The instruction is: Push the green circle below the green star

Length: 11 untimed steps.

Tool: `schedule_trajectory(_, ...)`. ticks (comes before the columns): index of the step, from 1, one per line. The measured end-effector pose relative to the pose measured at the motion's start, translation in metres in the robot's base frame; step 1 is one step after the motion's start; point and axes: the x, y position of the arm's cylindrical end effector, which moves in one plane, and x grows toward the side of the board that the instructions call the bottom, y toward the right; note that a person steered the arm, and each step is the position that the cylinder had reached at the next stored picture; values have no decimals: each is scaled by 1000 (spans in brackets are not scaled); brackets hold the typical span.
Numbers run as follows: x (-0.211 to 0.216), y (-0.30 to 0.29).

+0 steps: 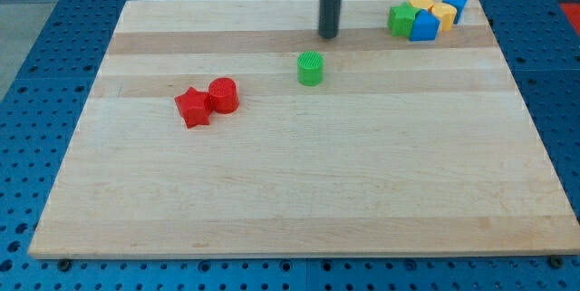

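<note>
The green circle (310,68) is a short green cylinder standing alone near the board's upper middle. The green star (400,19) sits at the view's top right, at the left edge of a tight cluster of blocks. My tip (328,35) is the lower end of a dark rod coming down from the view's top. It stands just above and slightly right of the green circle, apart from it by a small gap, and well left of the green star.
Beside the green star sit a yellow block (421,3), a second yellow block (443,13), a blue block (424,25) and another blue block (456,4). A red star (192,107) touches a red cylinder (224,95) at the left. The wooden board (290,200) lies on a blue perforated table.
</note>
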Motion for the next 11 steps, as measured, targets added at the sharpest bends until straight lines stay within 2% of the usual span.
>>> schedule_trajectory(2, 42, -73)
schedule_trajectory(3, 61, -73)
schedule_trajectory(5, 76, -41)
schedule_trajectory(7, 83, 15)
schedule_trajectory(9, 123, 48)
schedule_trajectory(11, 125, 114)
